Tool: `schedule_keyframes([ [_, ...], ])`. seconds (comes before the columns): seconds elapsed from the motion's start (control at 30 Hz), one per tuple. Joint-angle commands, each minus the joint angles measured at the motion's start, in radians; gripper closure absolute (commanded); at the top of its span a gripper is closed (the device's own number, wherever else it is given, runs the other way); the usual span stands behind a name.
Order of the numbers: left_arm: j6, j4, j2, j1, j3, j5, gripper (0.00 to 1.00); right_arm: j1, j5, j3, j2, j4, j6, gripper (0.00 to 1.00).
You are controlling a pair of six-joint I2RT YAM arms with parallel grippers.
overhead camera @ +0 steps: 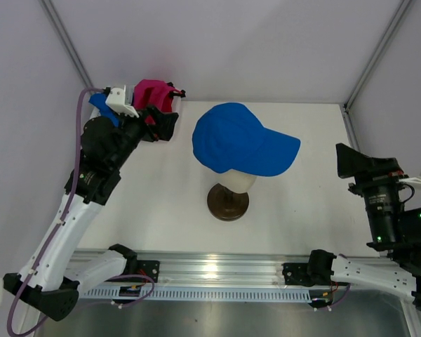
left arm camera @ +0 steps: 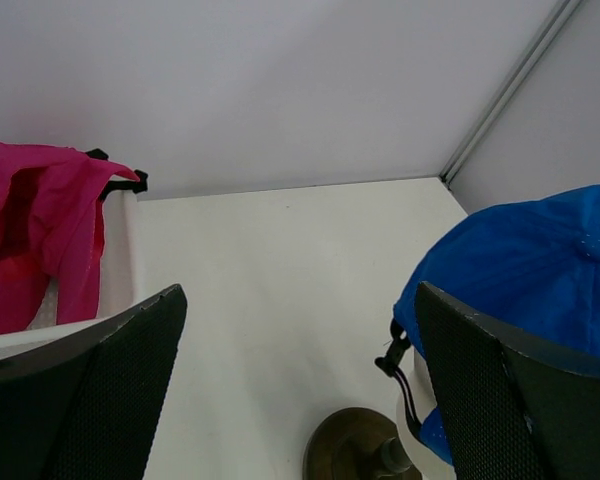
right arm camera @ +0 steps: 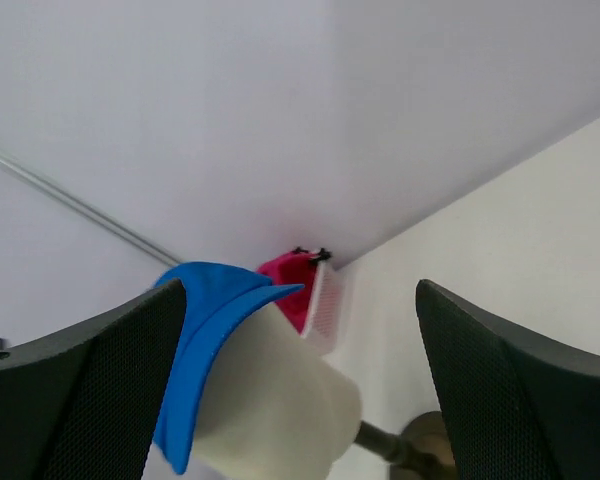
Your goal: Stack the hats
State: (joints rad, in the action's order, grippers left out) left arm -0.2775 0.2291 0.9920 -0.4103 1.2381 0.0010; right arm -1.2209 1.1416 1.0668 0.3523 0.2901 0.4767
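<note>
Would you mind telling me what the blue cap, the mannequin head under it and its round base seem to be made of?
Blue cap: matte cloth, with seams and soft folds. Mannequin head: smooth matte cream, perhaps foam or plastic. Round base: dark brown, faintly glossy; wood or plastic, unclear.

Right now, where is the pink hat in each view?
Top external: pink hat at upper left, just beyond the left gripper.
Left wrist: far left edge, in the basket.
Right wrist: small, near centre, right of the blue hat's brim.
Shared landmark: the blue hat on the head.
</note>
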Motion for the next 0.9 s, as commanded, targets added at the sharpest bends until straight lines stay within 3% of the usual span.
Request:
schedule_keyframes([
  [0.0,0.037,0.062,-0.02,-0.019,0.078,-0.013,0.02,-0.006,0.081,0.108,0.178,-0.143,-0.292,0.01],
  [0.23,0.06,0.118,0.025,-0.032,0.116,0.01,0.01,0.02,-0.055,0.417,0.52,-0.088,-0.593,0.0],
  [0.33,0.064,0.118,0.033,-0.033,0.121,0.033,0.0,0.164,-0.24,0.585,0.657,0.031,-0.596,0.01],
  [0.5,0.09,0.134,0.031,-0.033,0.124,0.034,0.0,0.635,-0.712,0.762,0.773,0.089,-0.518,0.0],
  [0.57,0.098,0.138,0.028,-0.033,0.124,0.031,0.0,0.759,-0.852,0.847,0.847,0.135,-0.481,0.0],
  [0.6,0.1,0.142,0.028,-0.033,0.124,0.028,0.0,0.879,-0.996,0.879,0.881,0.161,-0.416,0.01],
  [0.67,0.104,0.153,0.027,-0.033,0.127,0.022,0.01,0.987,-1.198,0.929,0.968,0.225,-0.356,0.0],
  [0.73,0.109,0.174,0.025,-0.033,0.13,0.013,0.0,1.131,-1.328,0.915,1.007,0.236,-0.242,0.0],
  [0.77,0.11,0.179,0.014,-0.033,0.132,0.005,0.0,1.188,-1.512,0.851,1.001,0.213,-0.184,0.01],
  [0.87,0.112,0.184,-0.006,-0.033,0.115,0.004,0.0,1.397,-1.768,0.693,0.94,0.045,0.107,0.0],
])
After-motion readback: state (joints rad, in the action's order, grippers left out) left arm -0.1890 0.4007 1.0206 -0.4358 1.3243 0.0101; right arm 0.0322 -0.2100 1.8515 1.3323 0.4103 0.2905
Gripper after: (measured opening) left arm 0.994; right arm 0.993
